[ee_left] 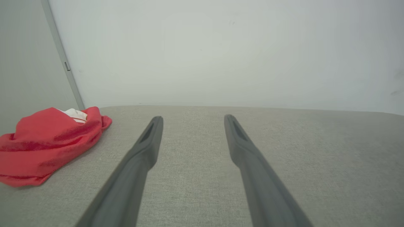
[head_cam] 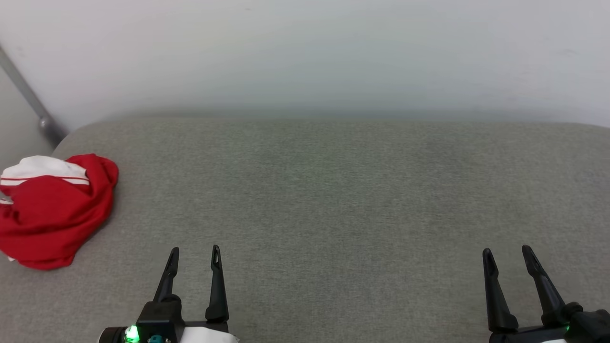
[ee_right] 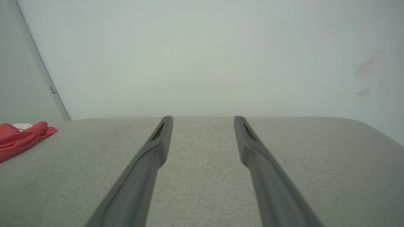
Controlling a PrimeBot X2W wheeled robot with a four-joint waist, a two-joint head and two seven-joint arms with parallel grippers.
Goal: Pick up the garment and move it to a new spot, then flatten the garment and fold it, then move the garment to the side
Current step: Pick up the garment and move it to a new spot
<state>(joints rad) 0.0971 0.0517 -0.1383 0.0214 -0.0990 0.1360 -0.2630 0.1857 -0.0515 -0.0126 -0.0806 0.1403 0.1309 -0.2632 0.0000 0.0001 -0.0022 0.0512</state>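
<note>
The garment (head_cam: pixel 50 209) lies in a crumpled red heap with a white sleeve on top, at the far left edge of the grey padded surface (head_cam: pixel 333 190). In the left wrist view the garment (ee_left: pixel 47 145) sits off to the left, and in the right wrist view the garment (ee_right: pixel 19 138) is small at the left edge. My left gripper (head_cam: pixel 195 251) hovers open near the front, well to the right of the heap, holding nothing. My right gripper (head_cam: pixel 506 250) stands open at the front right, far from the cloth.
A pale wall (head_cam: pixel 305 52) rises directly behind the grey surface. A grey metal bar (head_cam: pixel 28 97) slants down at the back left corner. The surface's rounded right end (ee_right: pixel 375 132) appears in the right wrist view.
</note>
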